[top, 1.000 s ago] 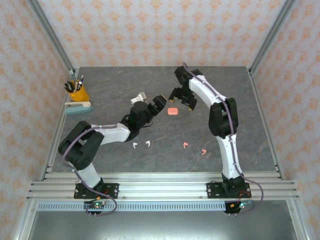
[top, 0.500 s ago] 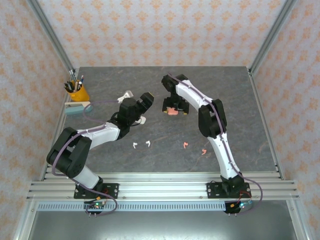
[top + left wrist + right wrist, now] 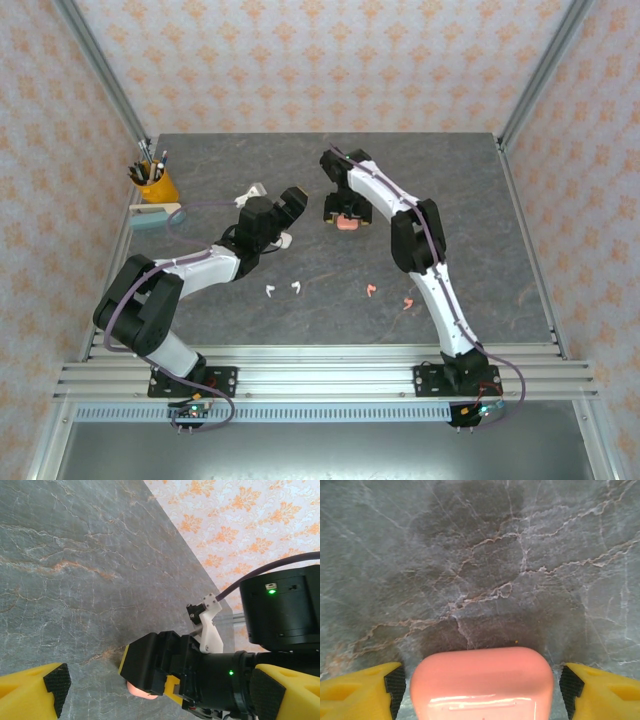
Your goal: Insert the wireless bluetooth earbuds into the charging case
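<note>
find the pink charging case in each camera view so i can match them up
top external: pink case mid-table, under the right gripper.
left wrist: pink case low centre, partly hidden by that gripper's black finger.
right wrist: pink case bottom centre, between yellow fingers.
shared landmark: the right gripper straddling it.

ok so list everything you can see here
case: 1, pink, mid-table, between the right jaws
white item: 1, partly under the left arm, too small to identify
white earbuds: 2, loose, near side
pink earbuds: 2, loose, near side
pen cup: 1, yellow, far left
stapler: 1, teal and beige, beside the cup
table: 1, grey marble
left arm: jaws open
right arm: jaws open, straddling the case
</note>
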